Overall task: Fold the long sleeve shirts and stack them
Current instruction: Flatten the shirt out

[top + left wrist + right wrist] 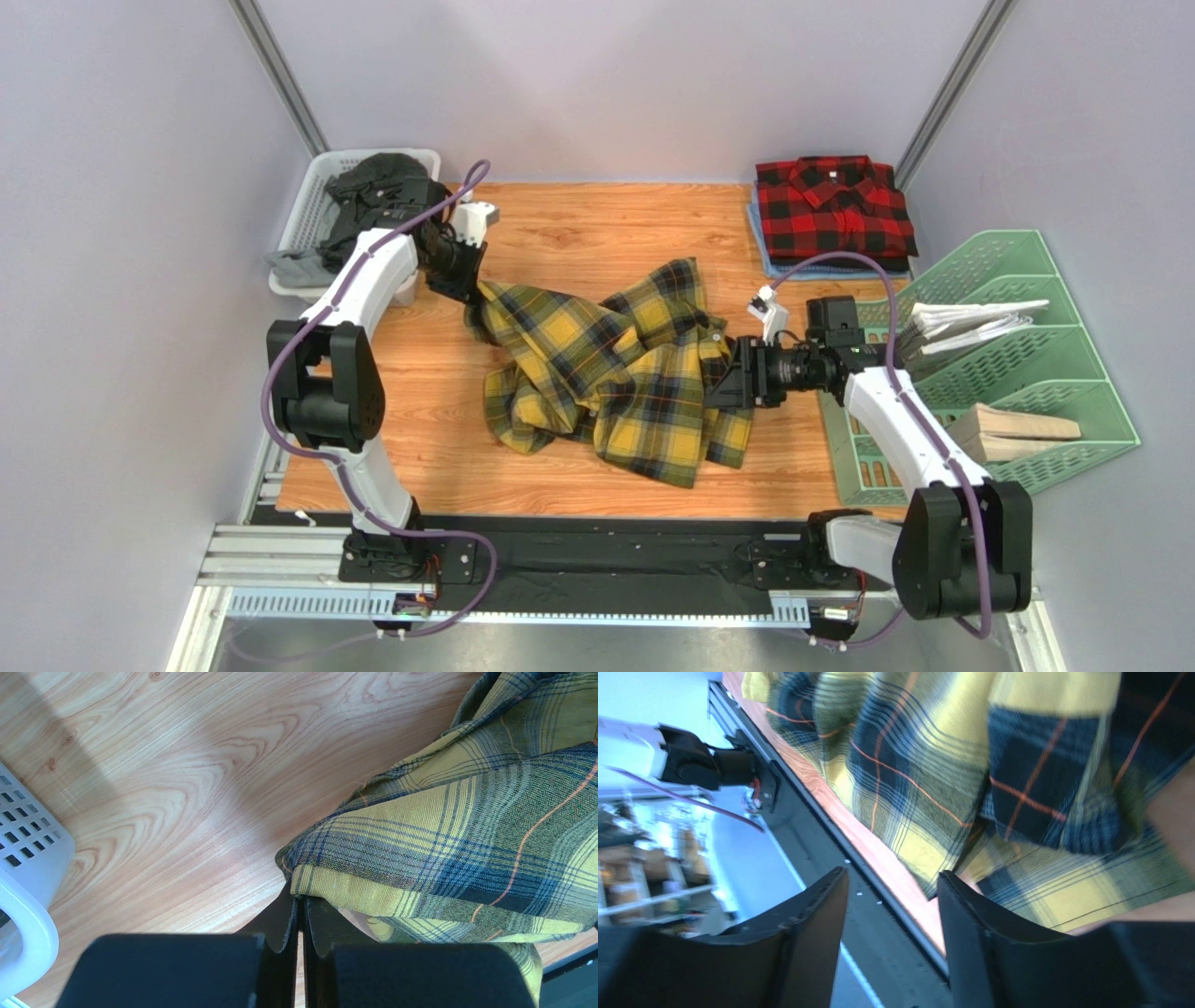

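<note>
Top external view: a yellow shirt (617,367) with dark checks lies crumpled in the middle of the wooden table (603,231), flanked by both arms. The left gripper (474,291) sits at the garment's far left corner, where the cloth rises to meet it. The right gripper (718,378) points sideways into the shirt's right edge.

Left wrist view: the left gripper (298,899) has its black fingers (277,927) drawn almost together, only a sliver of light between them, pinching the folded hem of the yellow shirt (456,826) at their tips. Bare table (175,777) stretches beyond, and a corner of a white basket (28,882) shows at the left.

Right wrist view: the right gripper (892,875) stands spread well apart, its fingers (808,938) holding nothing. The yellow shirt (934,763) hangs just past the tips, close by one finger, though whether they touch cannot be told.

A red shirt (832,203) with black checks rests neatly folded at the table's far right corner, well apart from the yellow one. The white basket (302,231) at the far left holds dark clothing (368,189). A green rack (1038,266) stands along the right side.
</note>
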You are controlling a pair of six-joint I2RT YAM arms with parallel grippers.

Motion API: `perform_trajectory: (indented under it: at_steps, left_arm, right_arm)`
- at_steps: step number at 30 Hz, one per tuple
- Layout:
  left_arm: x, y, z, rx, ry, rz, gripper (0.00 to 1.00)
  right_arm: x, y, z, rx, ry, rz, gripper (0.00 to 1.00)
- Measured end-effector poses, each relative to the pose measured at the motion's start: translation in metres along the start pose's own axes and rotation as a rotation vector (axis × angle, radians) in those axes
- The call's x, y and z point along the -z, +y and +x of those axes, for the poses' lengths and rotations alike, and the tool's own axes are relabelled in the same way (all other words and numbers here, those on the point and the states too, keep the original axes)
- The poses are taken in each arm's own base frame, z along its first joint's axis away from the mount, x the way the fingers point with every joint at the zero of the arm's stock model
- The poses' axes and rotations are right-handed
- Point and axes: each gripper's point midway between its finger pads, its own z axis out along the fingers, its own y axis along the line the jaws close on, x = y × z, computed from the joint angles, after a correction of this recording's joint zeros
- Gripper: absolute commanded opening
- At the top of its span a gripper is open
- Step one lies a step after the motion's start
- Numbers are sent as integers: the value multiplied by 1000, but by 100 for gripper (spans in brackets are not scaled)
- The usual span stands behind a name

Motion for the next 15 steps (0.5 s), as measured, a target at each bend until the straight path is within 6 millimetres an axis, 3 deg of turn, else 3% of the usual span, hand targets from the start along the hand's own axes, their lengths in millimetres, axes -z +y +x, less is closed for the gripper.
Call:
perform_trajectory:
  at_steps: [8,15]
  left_arm:
    - [1,0,0,4,-3,6,0]
    - [1,0,0,10,-8,15,0]
  right_arm:
    - [-20,-11,24,-251,121,2,63]
    - [-38,-8,40,-295,197,-7,64]
